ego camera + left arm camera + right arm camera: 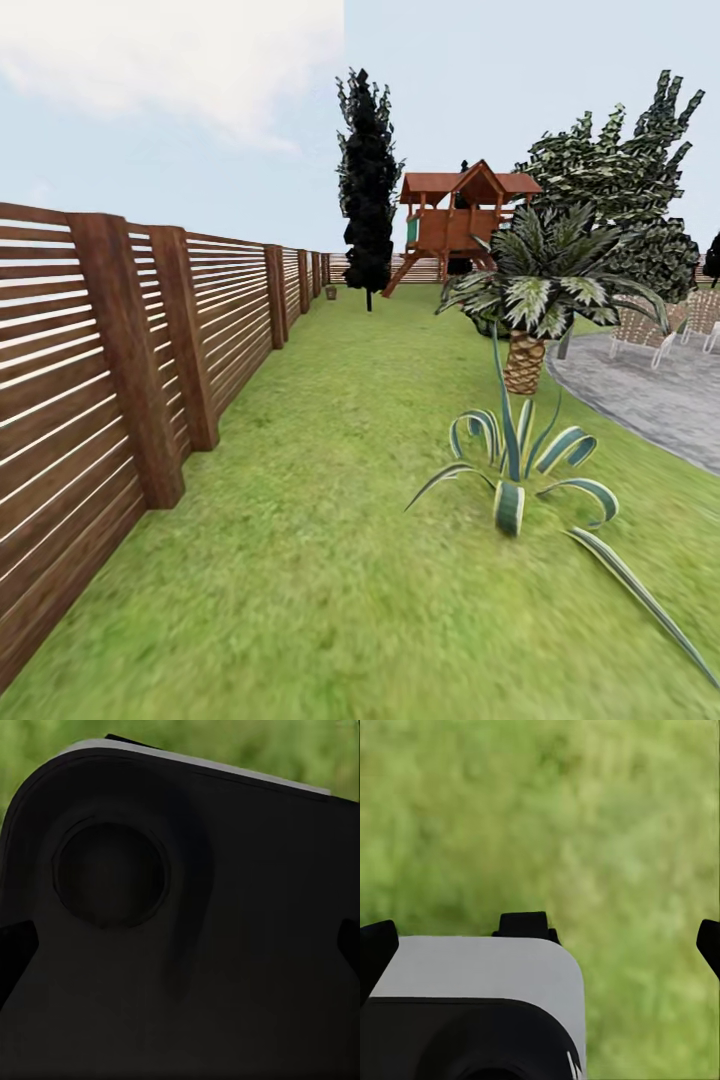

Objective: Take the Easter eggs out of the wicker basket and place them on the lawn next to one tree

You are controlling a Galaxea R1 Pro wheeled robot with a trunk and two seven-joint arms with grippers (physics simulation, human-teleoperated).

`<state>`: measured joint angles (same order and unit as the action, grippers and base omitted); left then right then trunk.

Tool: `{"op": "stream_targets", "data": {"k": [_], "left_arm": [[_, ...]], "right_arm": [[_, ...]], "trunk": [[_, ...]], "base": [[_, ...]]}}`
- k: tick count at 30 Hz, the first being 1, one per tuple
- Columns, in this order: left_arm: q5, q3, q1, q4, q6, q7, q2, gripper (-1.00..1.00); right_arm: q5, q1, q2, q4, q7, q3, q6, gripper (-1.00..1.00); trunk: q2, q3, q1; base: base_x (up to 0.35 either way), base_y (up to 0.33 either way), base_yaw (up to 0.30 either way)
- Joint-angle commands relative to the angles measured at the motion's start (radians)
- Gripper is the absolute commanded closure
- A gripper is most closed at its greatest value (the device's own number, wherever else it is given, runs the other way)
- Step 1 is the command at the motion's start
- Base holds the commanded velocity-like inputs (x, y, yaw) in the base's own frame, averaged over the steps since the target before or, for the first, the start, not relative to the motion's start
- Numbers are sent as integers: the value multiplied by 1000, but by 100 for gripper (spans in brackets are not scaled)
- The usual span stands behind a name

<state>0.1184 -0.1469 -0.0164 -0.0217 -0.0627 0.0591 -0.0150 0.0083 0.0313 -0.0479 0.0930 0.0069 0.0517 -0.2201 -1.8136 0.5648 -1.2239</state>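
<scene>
No Easter eggs are in sight. Far down the lawn (330, 560), close to the fence, stands a small tan-brown object (331, 292) that may be the wicker basket; it is too small to tell. A tree (625, 180) with a jagged, pale-spotted dark green crown rises at the right, behind the palm. My right gripper (540, 949) hangs open over bare grass, its dark fingertips (376, 949) wide apart. My left gripper (180, 949) is also open and faces a black part of my own body.
A brown slatted fence (120, 380) runs along the left. A striped agave (512, 470) and a short palm (530, 300) stand right of centre. An all-black columnar tree (368, 180) and a wooden playhouse (460, 225) are far ahead. A paved patio (660, 395) with chairs (645, 330) lies right.
</scene>
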Motion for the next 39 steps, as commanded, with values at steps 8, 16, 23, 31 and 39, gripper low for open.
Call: {"op": "stream_targets", "data": {"k": [8,16,23,31,39], "left_arm": [[11,-3,0,-1,1,5,0,-100],[10,-3,0,-1,1,5,0,-100],[10,-3,0,-1,1,4,0,-100],[11,-3,0,-1,0,4,0,-100],[11,-3,0,-1,0,4,0,-100]], "right_arm": [[1,1,0,-1,1,5,-4,-100],[1,1,0,-1,1,5,-4,-100],[1,1,0,-1,1,5,-4,-100],[1,1,0,-1,1,5,-4,-100],[1,1,0,-1,1,5,-4,-100]], "trunk": [[0,1,0],[0,1,0],[0,1,0],[0,1,0],[0,1,0]], "base": [[256,250,0],[256,250,0],[256,242,0],[256,199,0],[256,155,0]]}}
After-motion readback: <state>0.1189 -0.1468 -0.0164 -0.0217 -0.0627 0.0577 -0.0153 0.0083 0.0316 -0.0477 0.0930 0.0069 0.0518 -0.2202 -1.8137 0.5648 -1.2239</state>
